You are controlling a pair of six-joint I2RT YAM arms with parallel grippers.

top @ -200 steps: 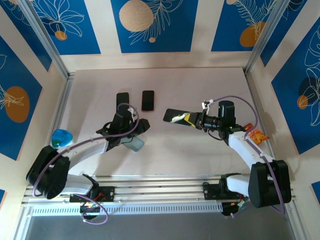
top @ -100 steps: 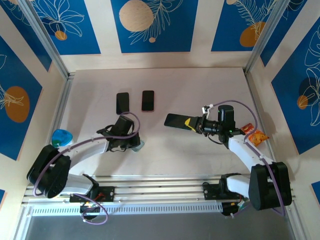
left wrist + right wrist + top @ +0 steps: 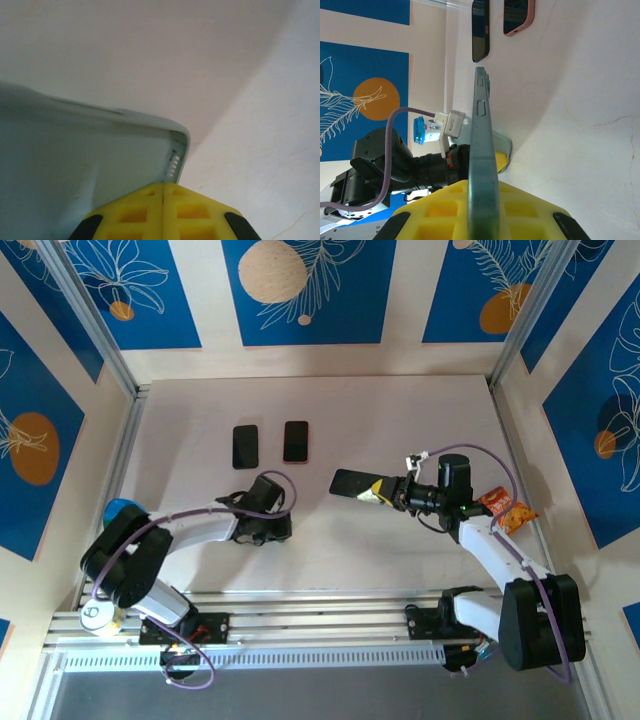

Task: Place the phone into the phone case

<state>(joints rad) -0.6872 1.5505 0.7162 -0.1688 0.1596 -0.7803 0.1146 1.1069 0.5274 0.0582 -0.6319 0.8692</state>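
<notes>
Dark phone (image 3: 350,482) in right hand (image 3: 376,491); two phones (image 3: 245,446) (image 3: 295,441) flat; one case (image 3: 75,170).

Phone: slim dark rectangular smartphone (image 3: 352,483), grey-green side rail with buttons.
Phone pose: I see it held edge-on, lengthwise, right of centre.
Case: pale grey-blue soft plastic phone case (image 3: 75,165), with a rounded corner and a row of small holes in its end wall.
Case position: left of centre, apart from the smartphone.
</notes>
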